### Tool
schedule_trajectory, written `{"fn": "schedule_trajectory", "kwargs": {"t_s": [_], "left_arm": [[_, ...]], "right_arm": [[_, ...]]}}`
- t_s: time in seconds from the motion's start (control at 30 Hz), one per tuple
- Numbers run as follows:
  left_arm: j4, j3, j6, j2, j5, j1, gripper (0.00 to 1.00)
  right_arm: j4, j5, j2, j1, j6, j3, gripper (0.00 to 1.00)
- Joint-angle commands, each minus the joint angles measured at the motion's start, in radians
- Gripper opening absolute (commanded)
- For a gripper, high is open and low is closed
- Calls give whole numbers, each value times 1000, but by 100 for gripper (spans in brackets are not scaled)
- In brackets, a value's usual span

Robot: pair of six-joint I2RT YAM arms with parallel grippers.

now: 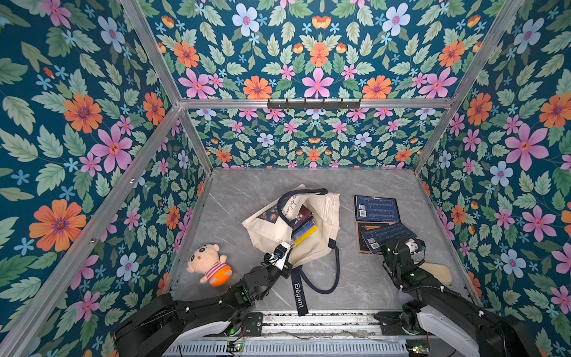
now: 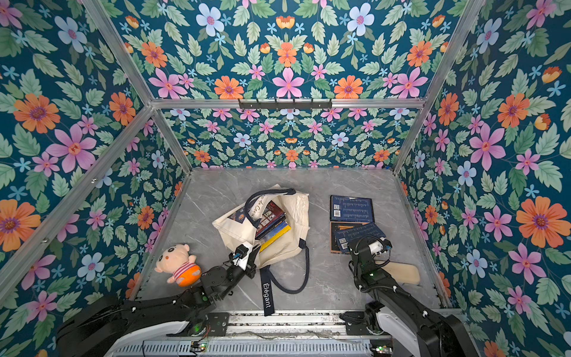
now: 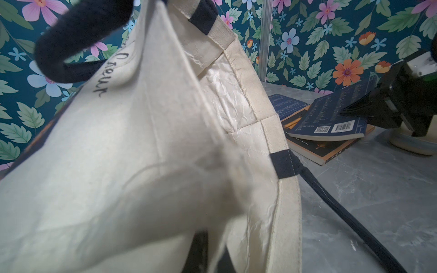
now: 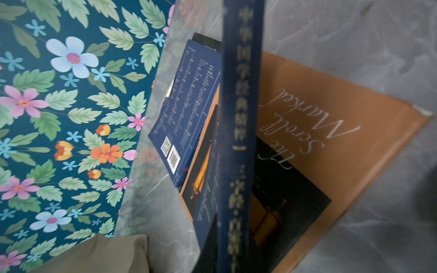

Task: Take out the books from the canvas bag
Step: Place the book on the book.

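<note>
Top views: looking down from high on the grey marble tabletop (image 1: 361,272) — sharing everything.
Left wrist: facing the cream canvas bag (image 3: 118,165) closely, dark blue paperback books (image 3: 331,113) beyond.
Right wrist: sharing those books, closer.

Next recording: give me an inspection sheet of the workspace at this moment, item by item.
Surface: grey marbled tabletop, no spills seen.
Job's things: cream canvas bag with navy handles lies on its side, mouth open, with a yellow book and darker ones inside; flat dark blue paperback and orange-edged book lie outside.
Clutter: pink plush doll; beige rounded object, partly hidden.
Tools: left tool shut on the bag's rim; right tool shut on a tilted dark blue paperback over the orange-edged book.
Cables: black cables tied along the arms.
Surroundings: floral wallpaper walls, aluminium frame.
</note>
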Motion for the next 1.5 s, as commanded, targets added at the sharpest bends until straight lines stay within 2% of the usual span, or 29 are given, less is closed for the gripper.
{"fn": "schedule_trajectory", "kwargs": {"t_s": [0.0, 0.2, 0.37, 0.43, 0.67, 0.87, 0.93, 1.03, 1.1, 1.27, 1.47], "left_arm": [[63, 2, 13, 2, 11, 0, 0], [61, 2, 16, -2, 14, -1, 0], [63, 3, 18, 4, 17, -1, 0], [61, 4, 18, 3, 18, -2, 0], [61, 4, 19, 5, 22, -2, 0], [61, 6, 18, 9, 25, -2, 0], [62, 8, 17, 11, 27, -2, 0], [62, 9, 16, 15, 31, -2, 0], [63, 9, 16, 20, 33, -2, 0], [64, 9, 15, 17, 38, -2, 0], [83, 0, 18, 9, 60, -1, 0]], "right_arm": [[38, 30, 73, 0, 100, 24, 0], [53, 26, 211, 0, 227, 62, 0], [41, -14, 281, 0, 276, 97, 0], [40, -22, 298, 1, 303, 101, 9], [26, -57, 292, 22, 316, 115, 25], [-61, -57, 219, 36, 331, 116, 49], [-92, -48, 178, 37, 329, 109, 59], [-151, -40, 115, 37, 329, 103, 88], [-167, -39, 77, 36, 312, 97, 99], [-189, -42, -26, 36, 247, 88, 99], [-193, -80, -178, 49, 16, 132, 99]]}}
